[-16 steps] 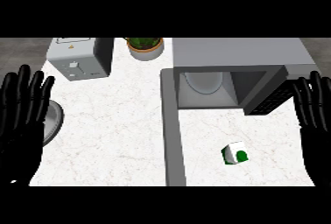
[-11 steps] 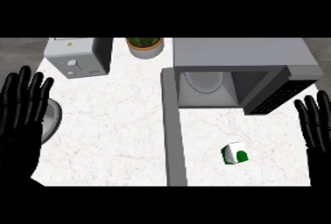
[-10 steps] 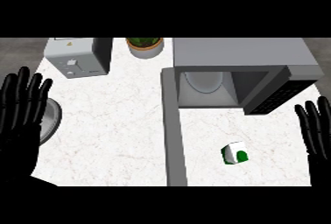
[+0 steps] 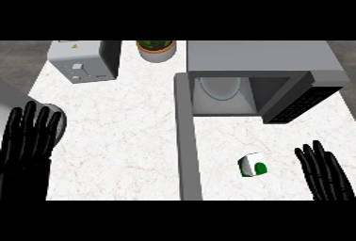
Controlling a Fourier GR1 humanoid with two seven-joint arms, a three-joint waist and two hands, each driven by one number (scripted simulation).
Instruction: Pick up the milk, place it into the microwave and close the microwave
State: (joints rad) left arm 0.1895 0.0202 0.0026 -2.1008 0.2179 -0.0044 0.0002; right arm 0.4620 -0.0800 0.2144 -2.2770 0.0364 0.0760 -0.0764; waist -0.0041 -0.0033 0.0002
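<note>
The microwave (image 4: 257, 56) stands open at the back of the counter (image 4: 125, 132), and nothing is done yet: picking up, placing and closing all remain. The left hand (image 4: 28, 141) rests open at the near left edge. The right hand (image 4: 325, 176), fingers straight and empty, hovers near the milk (image 4: 252, 165), which sits on the counter before the microwave's mouth.

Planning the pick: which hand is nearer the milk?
Right. The right hand is open just right of the milk; the left hand rests at the far left edge.
</note>
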